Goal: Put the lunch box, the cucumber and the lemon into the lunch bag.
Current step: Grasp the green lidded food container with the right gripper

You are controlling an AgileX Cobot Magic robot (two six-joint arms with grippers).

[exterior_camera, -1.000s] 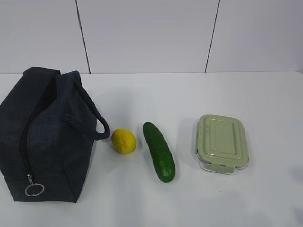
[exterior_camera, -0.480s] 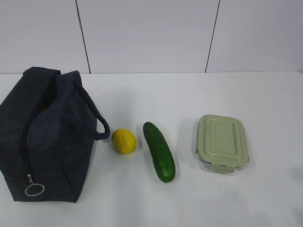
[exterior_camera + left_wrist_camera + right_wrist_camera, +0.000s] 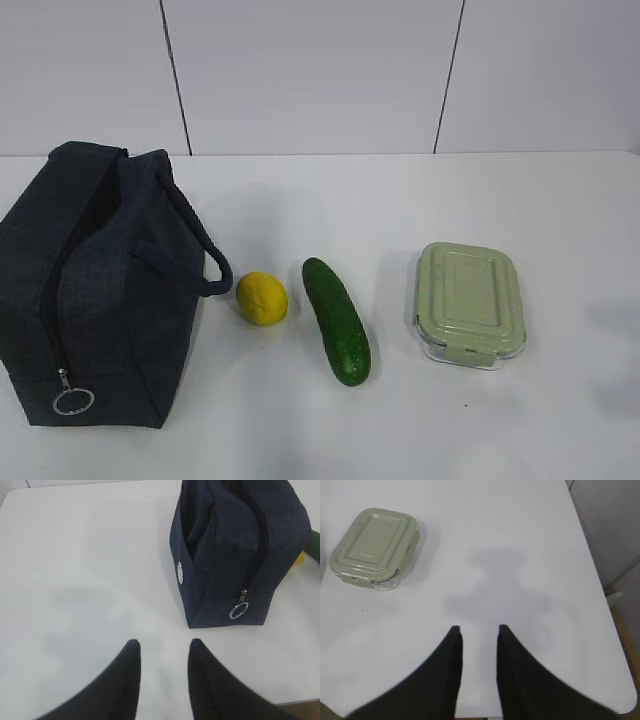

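Note:
The dark navy lunch bag point(image 3: 95, 290) stands at the left of the table, its zipper ring point(image 3: 72, 401) hanging low at the front; it also shows in the left wrist view point(image 3: 235, 550). To its right lie the yellow lemon point(image 3: 262, 298), the dark green cucumber point(image 3: 337, 320) and the lunch box point(image 3: 468, 302) with its pale green lid, which the right wrist view has at upper left point(image 3: 374, 547). My left gripper point(image 3: 164, 646) hovers open over bare table, short of the bag. My right gripper point(image 3: 479, 629) is open and empty, right of the lunch box. Neither arm shows in the exterior view.
The white table point(image 3: 400, 200) runs back to a pale panelled wall. Its right edge point(image 3: 600, 580) and near corner lie close to my right gripper. A round white logo point(image 3: 180, 572) marks the bag's side.
The objects have not moved in the exterior view. A faint shadow has appeared on the table at the far right.

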